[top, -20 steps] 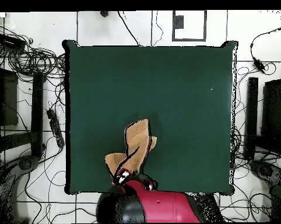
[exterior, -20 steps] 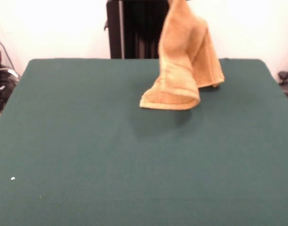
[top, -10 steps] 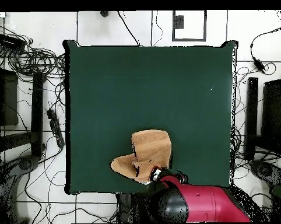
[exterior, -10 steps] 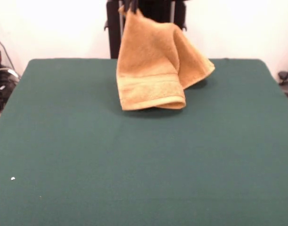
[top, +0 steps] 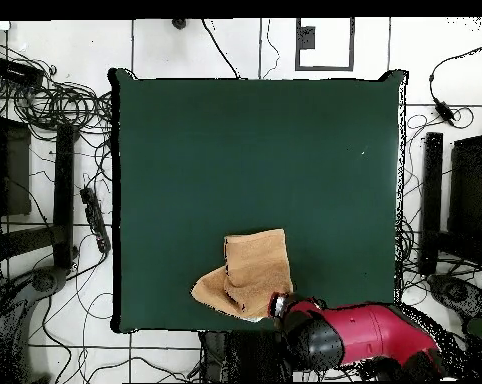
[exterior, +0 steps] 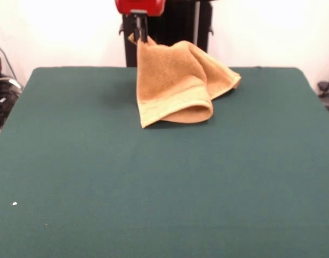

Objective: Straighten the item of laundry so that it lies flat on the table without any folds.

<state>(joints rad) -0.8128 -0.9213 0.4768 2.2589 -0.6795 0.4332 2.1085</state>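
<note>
**Front view: towel lifted by one corner**

The claw [exterior: 139, 36] is clamped on a corner of the towel [exterior: 175, 86], which drapes folded onto the worktop [exterior: 154, 188] near its far edge. Step: spreading. Next, drag the corner outward, then release.

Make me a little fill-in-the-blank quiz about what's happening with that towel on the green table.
1. The gripper holds the towel by one ____.
2. The towel's lower part rests on the ____ table.
3. The towel is not flat yet; it is still ____.

Missing words: corner; green; folded
</note>
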